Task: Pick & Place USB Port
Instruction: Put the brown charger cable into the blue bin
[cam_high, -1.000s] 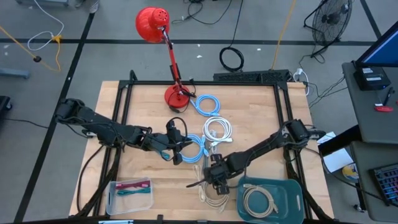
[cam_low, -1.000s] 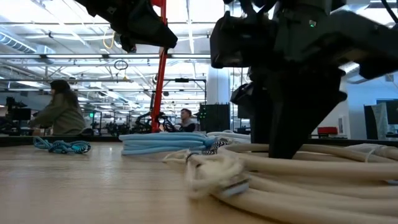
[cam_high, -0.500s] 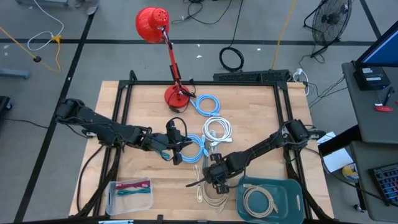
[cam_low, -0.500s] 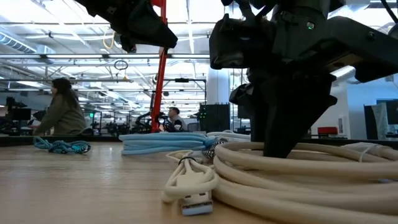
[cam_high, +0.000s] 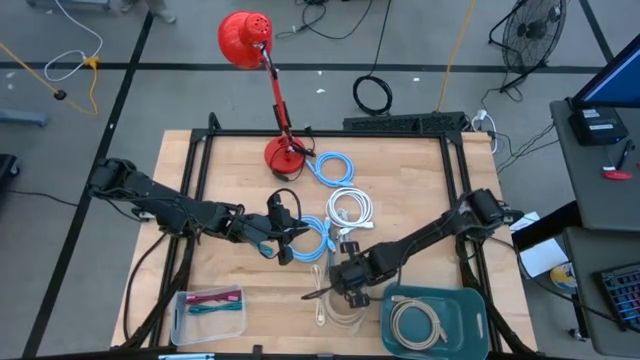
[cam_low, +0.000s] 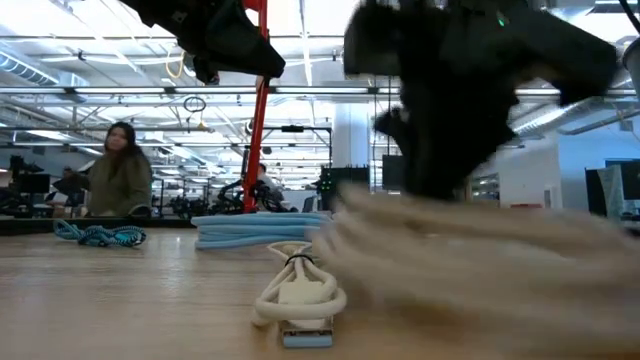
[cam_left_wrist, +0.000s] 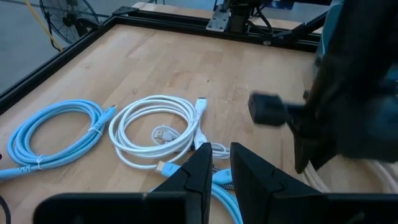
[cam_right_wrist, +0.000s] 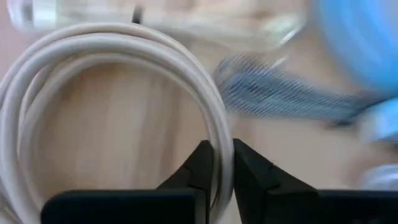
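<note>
Right wrist view: right gripper (cam_right_wrist: 217, 163) jaws clenched on cream cable coil (cam_right_wrist: 93, 68) | light, floppy; loops sag | left gripper (cam_high: 283, 232) jaws part open, grasping nothing

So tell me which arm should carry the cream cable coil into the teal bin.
Right. The right gripper is already shut on the cream cable coil, close beside the teal bin. The left gripper sits farther off, over the blue cable.
</note>
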